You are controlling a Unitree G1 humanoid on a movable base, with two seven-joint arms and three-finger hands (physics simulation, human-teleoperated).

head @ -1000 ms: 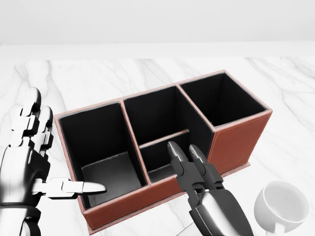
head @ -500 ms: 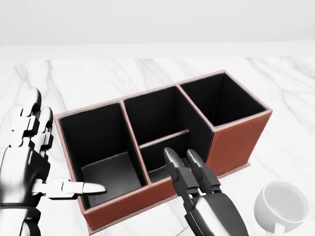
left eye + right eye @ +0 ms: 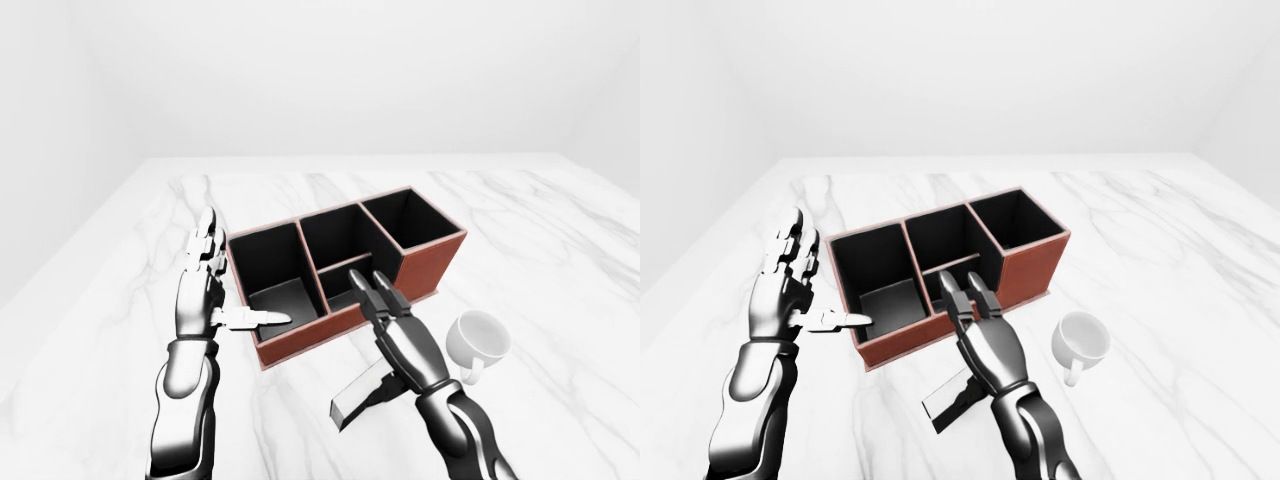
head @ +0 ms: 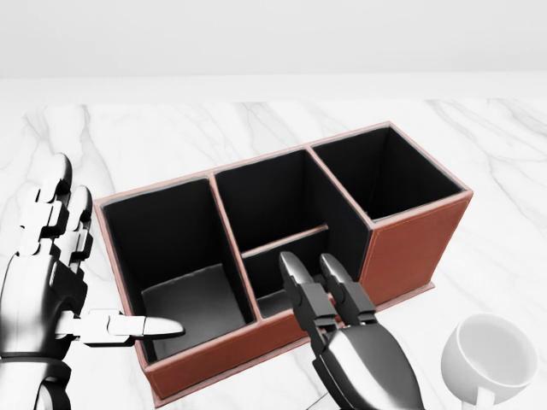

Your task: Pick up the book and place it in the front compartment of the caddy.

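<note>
The red-brown caddy with black compartments stands on the white marble table. The white and black book sits low beside the caddy's near long wall, under my right palm and wrist; it also shows in the right-eye view. My right hand has its fingers stretched out over the caddy's small middle compartment. I cannot tell whether it touches the book. My left hand is open at the caddy's left end, with its thumb pointing over the left compartment's rim.
A white mug stands on the table to the right of my right hand, near the caddy's right end. The table's edges show in the left-eye view, far from the caddy.
My right hand has shifted a little to the left and drawn back toward the bottom of the head view. The left hand and the caddy have not moved.
</note>
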